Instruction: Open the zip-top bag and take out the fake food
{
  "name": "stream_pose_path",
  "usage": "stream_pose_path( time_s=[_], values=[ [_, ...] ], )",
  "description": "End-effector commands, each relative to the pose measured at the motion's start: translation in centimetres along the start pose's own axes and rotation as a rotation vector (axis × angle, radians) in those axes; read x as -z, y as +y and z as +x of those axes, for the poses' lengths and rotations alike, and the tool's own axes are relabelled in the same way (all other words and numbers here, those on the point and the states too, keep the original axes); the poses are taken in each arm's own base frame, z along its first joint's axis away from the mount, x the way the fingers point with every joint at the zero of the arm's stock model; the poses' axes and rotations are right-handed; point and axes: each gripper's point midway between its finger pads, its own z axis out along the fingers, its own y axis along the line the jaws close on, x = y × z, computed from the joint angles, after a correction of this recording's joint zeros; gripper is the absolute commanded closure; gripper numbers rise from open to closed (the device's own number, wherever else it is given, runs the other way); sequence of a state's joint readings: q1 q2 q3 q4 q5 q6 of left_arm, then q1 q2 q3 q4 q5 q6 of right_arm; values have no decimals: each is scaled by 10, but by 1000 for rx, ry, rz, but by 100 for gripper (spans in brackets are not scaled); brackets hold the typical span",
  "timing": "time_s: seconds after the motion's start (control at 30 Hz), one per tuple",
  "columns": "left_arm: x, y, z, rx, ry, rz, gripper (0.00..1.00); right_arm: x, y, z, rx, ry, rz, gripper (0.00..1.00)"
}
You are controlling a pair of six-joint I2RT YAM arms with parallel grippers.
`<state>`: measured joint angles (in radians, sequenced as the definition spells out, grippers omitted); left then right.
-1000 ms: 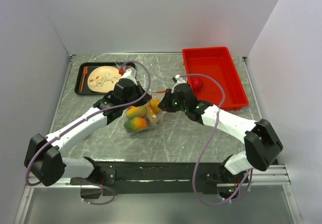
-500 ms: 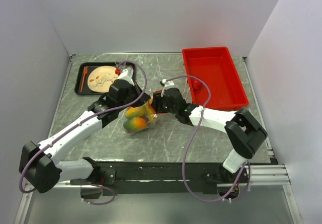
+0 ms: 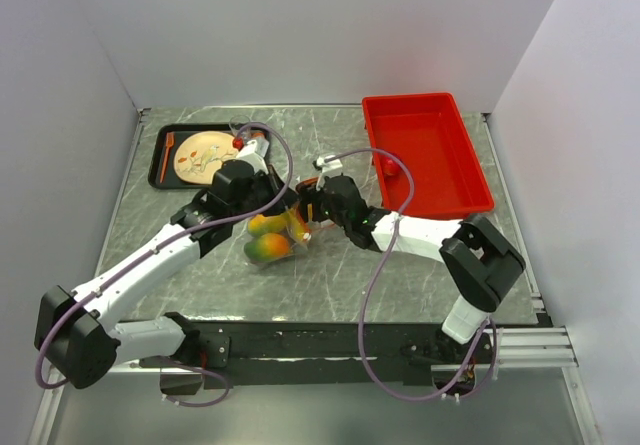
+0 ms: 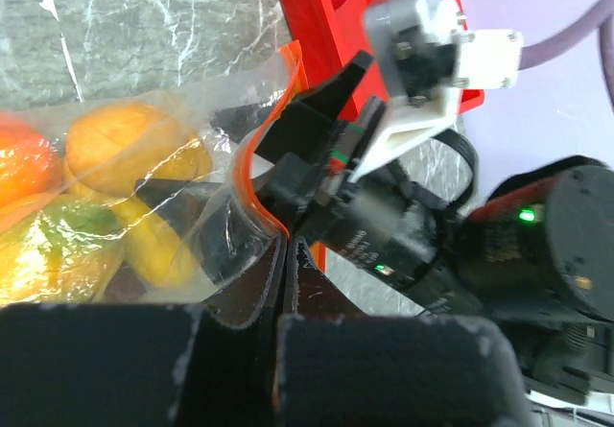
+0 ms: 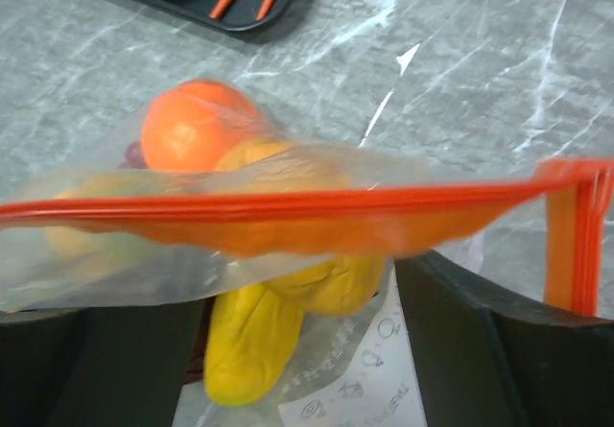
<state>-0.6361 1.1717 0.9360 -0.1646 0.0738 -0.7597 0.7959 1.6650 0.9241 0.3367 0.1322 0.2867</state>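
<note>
The clear zip-top bag lies mid-table with its orange-red zipper strip lifted. My left gripper is shut on the bag's edge by the strip; in the top view the left gripper is at the bag's upper side. Inside are fake food pieces: an orange, a yellow fruit and a green-orange mango. My right gripper is open at the bag's mouth, its fingers either side of the orange-red strip and not closed on it. From above, the right gripper meets the bag's right end.
A red bin stands at the back right with one red fruit in it. A black tray holding a beige plate and orange cutlery sits at the back left. Purple cables loop over both arms.
My right gripper has moved down a little at the bag's mouth, and its jaws have spread wide. The left gripper has kept its hold on the bag's edge.
</note>
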Motion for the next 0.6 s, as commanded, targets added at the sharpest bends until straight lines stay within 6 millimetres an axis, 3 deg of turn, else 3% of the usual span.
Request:
stream_pose_path(
  time_s=[0.0, 0.13, 0.27, 0.37, 0.5, 0.57],
  values=[
    [12, -30, -15, -37, -39, 127, 99, -9, 16, -3, 66, -19, -54, 14],
    [11, -25, -13, -26, -38, 146, 99, -13, 28, 9, 65, 16, -133, 13],
    [12, -22, -15, -13, -47, 174, 99, -16, 32, 7, 20, -8, -148, 18],
    [10, -18, -17, -12, -51, 163, 99, -18, 33, 6, -9, -13, -143, 32],
    [9, -9, -19, 1, -66, 124, 99, -14, 32, -1, -49, -37, -126, 58],
    [8, -1, -21, 13, -81, 82, 99, -10, 32, -1, -63, -31, -123, 63]
  ],
)
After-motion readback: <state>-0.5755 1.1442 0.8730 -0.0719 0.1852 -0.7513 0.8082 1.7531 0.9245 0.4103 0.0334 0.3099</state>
